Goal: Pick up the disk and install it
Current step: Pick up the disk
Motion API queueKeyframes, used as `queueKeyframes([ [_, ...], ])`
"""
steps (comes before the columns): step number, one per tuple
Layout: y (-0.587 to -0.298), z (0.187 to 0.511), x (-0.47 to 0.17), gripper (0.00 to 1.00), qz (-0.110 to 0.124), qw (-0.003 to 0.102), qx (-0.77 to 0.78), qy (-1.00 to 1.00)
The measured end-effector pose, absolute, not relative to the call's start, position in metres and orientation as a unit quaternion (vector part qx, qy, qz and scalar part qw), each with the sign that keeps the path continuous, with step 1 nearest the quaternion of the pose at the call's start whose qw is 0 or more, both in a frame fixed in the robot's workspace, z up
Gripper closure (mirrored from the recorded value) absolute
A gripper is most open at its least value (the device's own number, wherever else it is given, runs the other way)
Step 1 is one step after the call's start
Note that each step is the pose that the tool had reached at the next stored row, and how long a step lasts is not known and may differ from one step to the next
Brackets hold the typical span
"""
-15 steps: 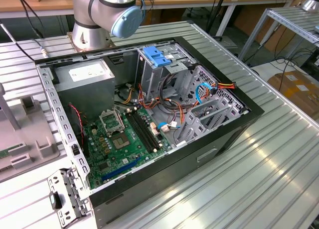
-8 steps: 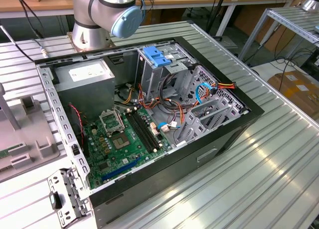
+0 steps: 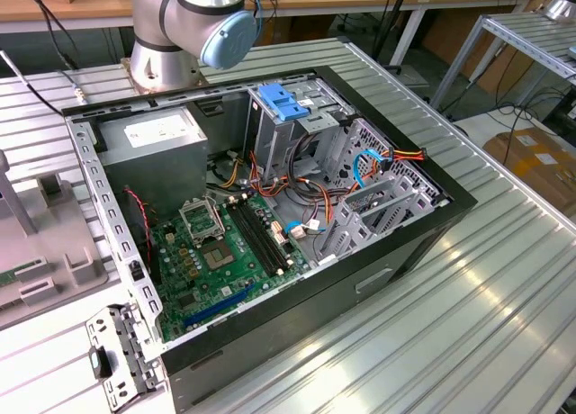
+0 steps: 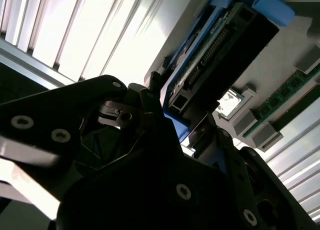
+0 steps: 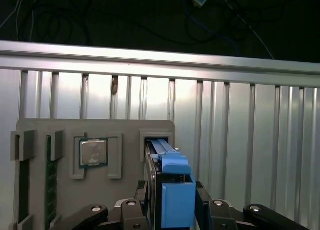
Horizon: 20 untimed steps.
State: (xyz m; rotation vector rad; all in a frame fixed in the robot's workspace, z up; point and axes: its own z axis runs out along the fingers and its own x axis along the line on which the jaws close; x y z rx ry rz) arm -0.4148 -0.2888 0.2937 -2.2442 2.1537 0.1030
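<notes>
Starting off to one side of my claw [image 5: 172,189], a grey holder [image 5: 125,131] carries a memory stick [image 5: 49,190], then a processor [image 5: 93,152]. Next comes the disk [image 5: 154,174], between my open fingers [image 5: 201,200] and standing on edge, its long axis running straight out from my fingertips into the holder's slot; the connector edge [image 4: 212,45] shows in the second wrist view. I judge it stiff, dense, smooth-faced and shock-shy, best held across the flat metal faces, clear of the blue rail [image 5: 176,165].
</notes>
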Motion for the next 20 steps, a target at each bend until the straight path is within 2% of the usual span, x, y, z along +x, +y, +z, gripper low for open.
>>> queueKeyframes([
  [20, -0.289, 0.278, -0.415, 0.52, 0.033, 0.015, -0.721, 0.692],
])
